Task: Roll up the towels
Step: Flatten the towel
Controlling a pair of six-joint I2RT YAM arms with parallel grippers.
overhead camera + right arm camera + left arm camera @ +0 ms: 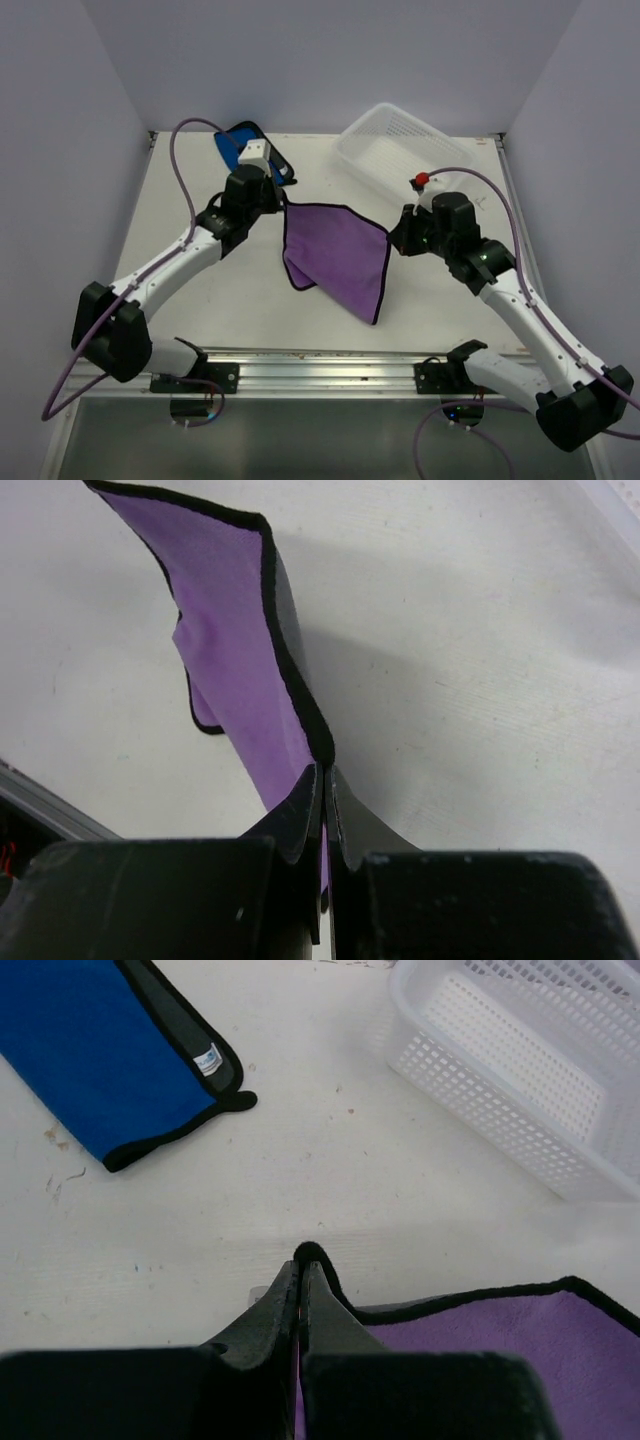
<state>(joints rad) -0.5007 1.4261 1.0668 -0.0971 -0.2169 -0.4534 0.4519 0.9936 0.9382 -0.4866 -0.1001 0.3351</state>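
Only an unreadable white label (207,1060) marks the blue towel (90,1050).

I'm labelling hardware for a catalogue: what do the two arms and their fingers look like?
The left arm and right arm have white links, black joints and looping purple cables. Fingers are black tapering wedges. A red knob sits on the right wrist.

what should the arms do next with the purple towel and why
Probably lay the purple towel flat on the table, corners drawn apart: the left gripper and right gripper are each shut on a corner, and one near part looks folded under, so it isn't ready to roll.
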